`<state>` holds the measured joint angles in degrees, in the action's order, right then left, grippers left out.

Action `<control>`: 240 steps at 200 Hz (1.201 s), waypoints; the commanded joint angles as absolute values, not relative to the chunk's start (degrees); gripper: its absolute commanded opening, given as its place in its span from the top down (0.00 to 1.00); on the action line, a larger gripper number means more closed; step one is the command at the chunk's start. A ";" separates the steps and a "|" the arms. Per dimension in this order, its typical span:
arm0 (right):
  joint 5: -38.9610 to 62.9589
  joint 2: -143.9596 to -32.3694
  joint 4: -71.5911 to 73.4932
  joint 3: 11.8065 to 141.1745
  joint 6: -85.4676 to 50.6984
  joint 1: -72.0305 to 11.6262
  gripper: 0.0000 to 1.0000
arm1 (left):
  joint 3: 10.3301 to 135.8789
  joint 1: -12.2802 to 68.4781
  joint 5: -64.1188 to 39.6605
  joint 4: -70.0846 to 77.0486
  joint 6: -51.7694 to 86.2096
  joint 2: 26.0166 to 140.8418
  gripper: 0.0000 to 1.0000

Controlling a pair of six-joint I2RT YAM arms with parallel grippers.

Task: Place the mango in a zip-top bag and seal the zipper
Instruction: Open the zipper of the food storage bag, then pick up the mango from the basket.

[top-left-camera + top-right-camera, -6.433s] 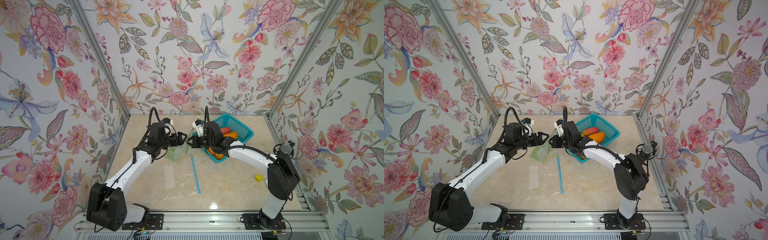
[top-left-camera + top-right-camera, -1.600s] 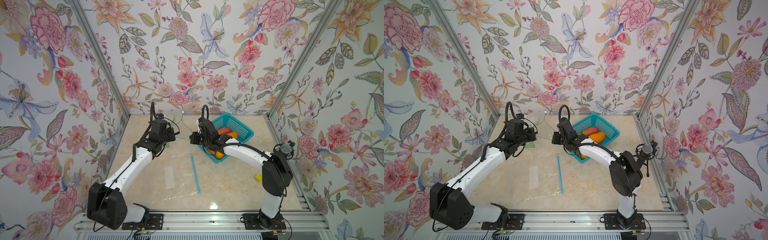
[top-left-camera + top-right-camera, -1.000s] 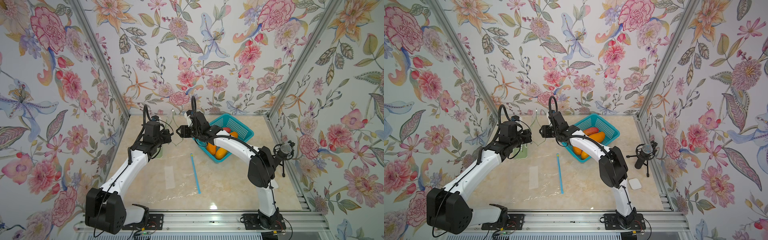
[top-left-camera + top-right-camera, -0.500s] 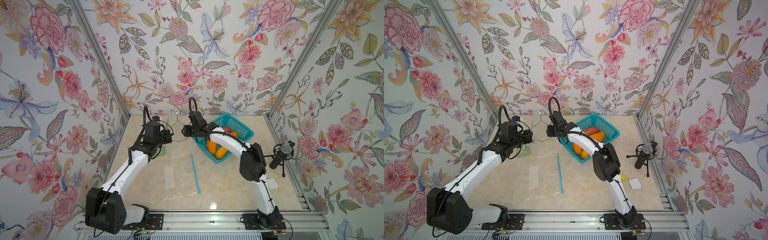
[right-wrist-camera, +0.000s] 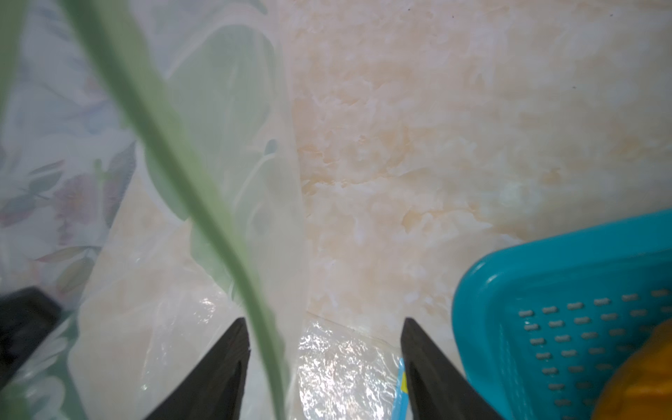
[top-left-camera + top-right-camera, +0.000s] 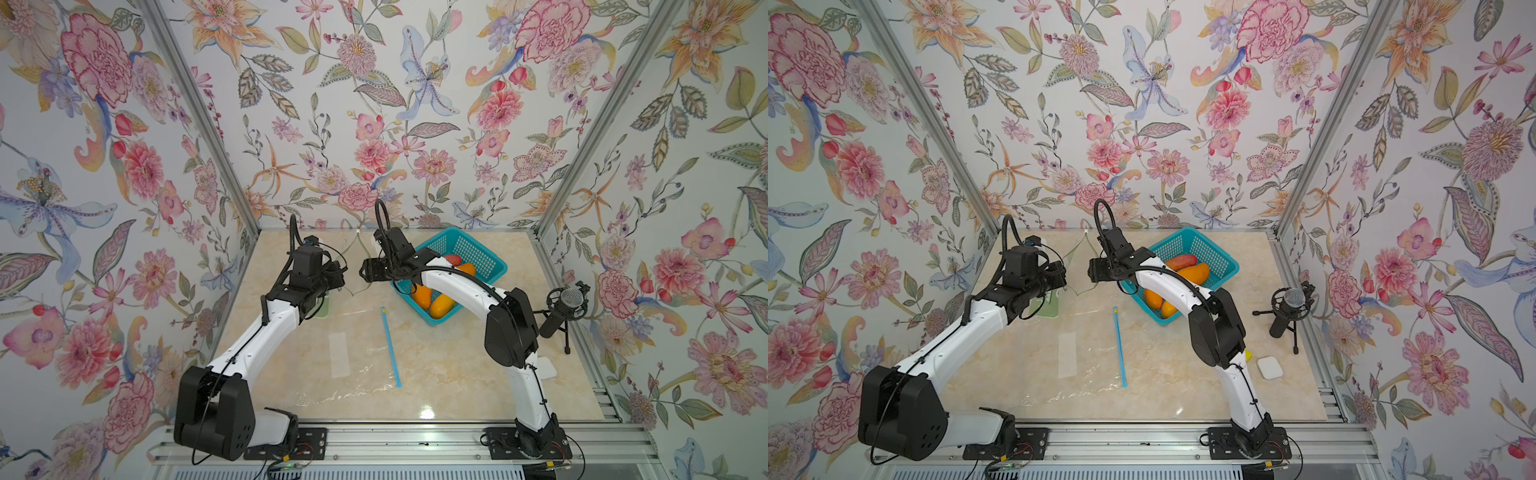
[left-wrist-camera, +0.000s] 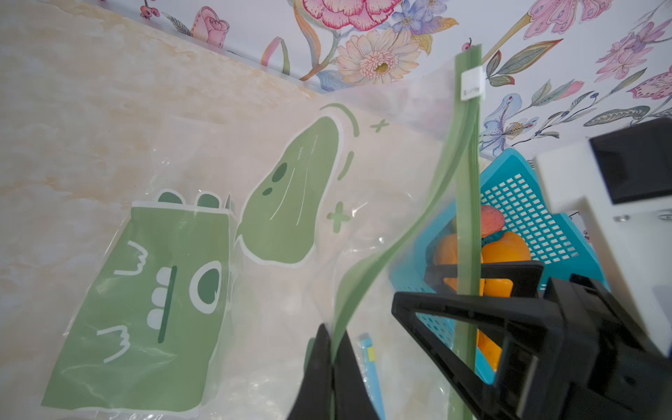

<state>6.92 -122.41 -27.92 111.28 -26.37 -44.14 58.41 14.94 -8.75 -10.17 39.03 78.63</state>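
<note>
the left end effector (image 7: 331,340) is pinched shut on one green lip of the bag (image 7: 203,276), held up near the middle in both top views; the right end effector (image 5: 323,322) stands open, the other lip running loose between its jaws. the mangoes (image 6: 440,306) lie in the blue basket (image 6: 482,253) right of centre, so only the mouth-opening looks under way: loading and zipping remain.

A robot test booth: floral-papered wall panels (image 6: 374,104), aluminium rail (image 6: 395,442), marble-look tabletop (image 6: 457,365), stand microphone (image 6: 565,299).
</note>
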 commanded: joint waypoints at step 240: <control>-1.39 -120.91 -28.44 93.60 -31.34 -27.85 0.56 | 59.83 14.60 -10.46 -8.46 40.12 79.44 1.00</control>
<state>-1.65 -121.25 -28.51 92.99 -30.83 -28.51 58.92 14.94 -10.17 -8.91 39.05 79.29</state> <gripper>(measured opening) 0.502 0.044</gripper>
